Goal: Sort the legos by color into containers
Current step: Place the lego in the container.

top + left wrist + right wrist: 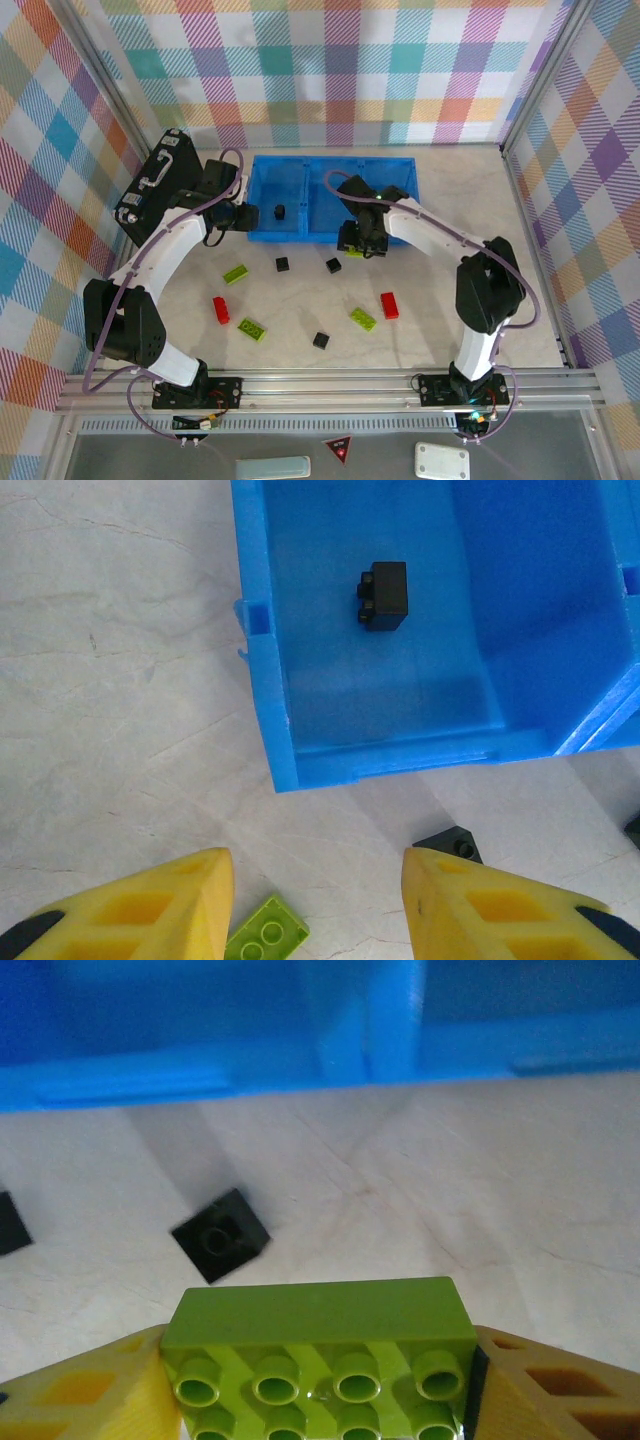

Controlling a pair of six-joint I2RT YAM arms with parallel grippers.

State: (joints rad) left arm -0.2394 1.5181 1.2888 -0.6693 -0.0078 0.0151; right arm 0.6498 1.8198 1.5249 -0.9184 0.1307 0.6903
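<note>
The blue three-compartment tray (392, 180) stands at the back middle, with one black lego (280, 211) in its left compartment. My right gripper (358, 246) hovers just in front of the tray, shut on a lime-green lego (318, 1332) that spans its fingers. My left gripper (251, 214) is open at the tray's front left corner, with nothing between its yellow fingers (180, 905). In the left wrist view the tray (262, 670) holds the black lego (385, 595). A lime lego (265, 935) and a black one (450, 841) lie on the table below it.
Loose on the table lie lime legos (235, 273) (252, 329) (363, 319), red legos (221, 310) (389, 305) and black ones (283, 264) (333, 265) (321, 340). A black briefcase (155, 185) leans at the left wall. Plaid walls enclose the sides and back.
</note>
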